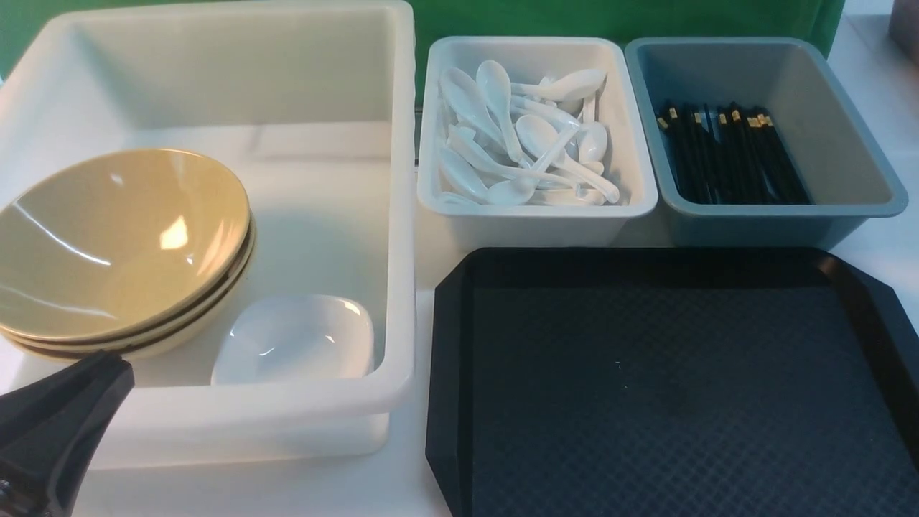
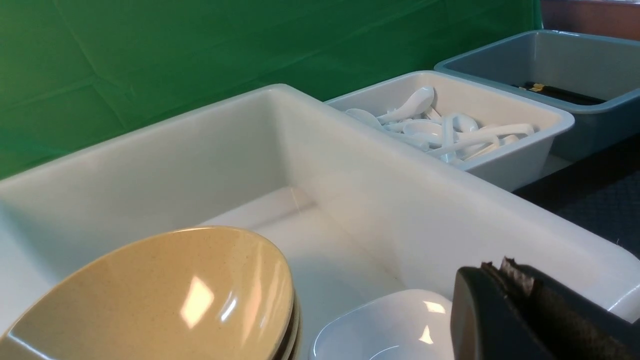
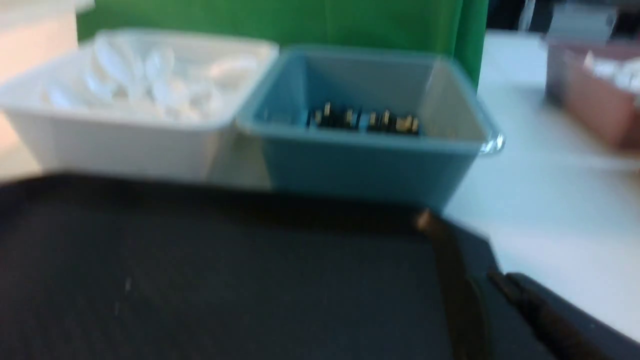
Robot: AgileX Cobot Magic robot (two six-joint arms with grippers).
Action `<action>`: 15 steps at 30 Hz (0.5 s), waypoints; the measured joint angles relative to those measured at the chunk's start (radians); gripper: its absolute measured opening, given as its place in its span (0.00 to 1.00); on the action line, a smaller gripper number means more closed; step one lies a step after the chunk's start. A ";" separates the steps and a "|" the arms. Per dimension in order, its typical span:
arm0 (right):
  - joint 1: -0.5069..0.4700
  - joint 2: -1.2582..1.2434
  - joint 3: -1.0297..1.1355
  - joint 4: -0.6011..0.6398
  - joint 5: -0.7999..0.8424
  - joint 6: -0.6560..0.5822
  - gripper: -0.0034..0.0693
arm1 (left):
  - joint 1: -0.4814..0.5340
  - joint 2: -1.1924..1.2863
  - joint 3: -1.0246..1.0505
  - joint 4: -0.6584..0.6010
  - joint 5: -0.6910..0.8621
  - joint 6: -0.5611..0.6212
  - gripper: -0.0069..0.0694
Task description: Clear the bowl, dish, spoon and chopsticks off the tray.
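The black tray [image 1: 668,388] lies bare at the front right, with nothing on its textured floor. The tan bowl [image 1: 115,237] tops a stack in the big white tub [image 1: 402,215], and the small white dish [image 1: 294,341] sits beside it in the same tub. White spoons [image 1: 524,140] fill the small white tub; I cannot tell which is the task's spoon. Black chopsticks [image 1: 729,154] lie in the grey-blue tub. My left gripper [image 1: 118,366] is shut and empty at the big tub's near wall, its tip [image 2: 505,267] just by the bowl stack. My right gripper [image 3: 505,280], blurred, hovers over the tray's corner [image 3: 450,235] with nothing in it.
The small white tub [image 1: 538,208] and the grey-blue tub [image 1: 861,194] stand side by side behind the tray. A green backdrop closes the far side. A reddish-brown box [image 3: 595,100] stands far right on the white table [image 3: 550,210].
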 joint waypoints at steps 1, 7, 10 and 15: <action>-0.001 0.000 0.000 0.001 0.026 0.001 0.11 | 0.000 0.000 0.000 0.000 0.000 0.000 0.08; -0.001 0.000 0.000 0.001 0.083 0.000 0.11 | 0.000 0.000 0.000 0.000 0.000 0.000 0.08; -0.001 0.000 0.000 0.001 0.083 0.000 0.11 | 0.000 0.000 0.000 0.000 0.000 0.000 0.08; -0.001 0.000 0.000 0.001 0.083 0.013 0.11 | 0.000 0.000 0.000 0.000 0.000 0.000 0.08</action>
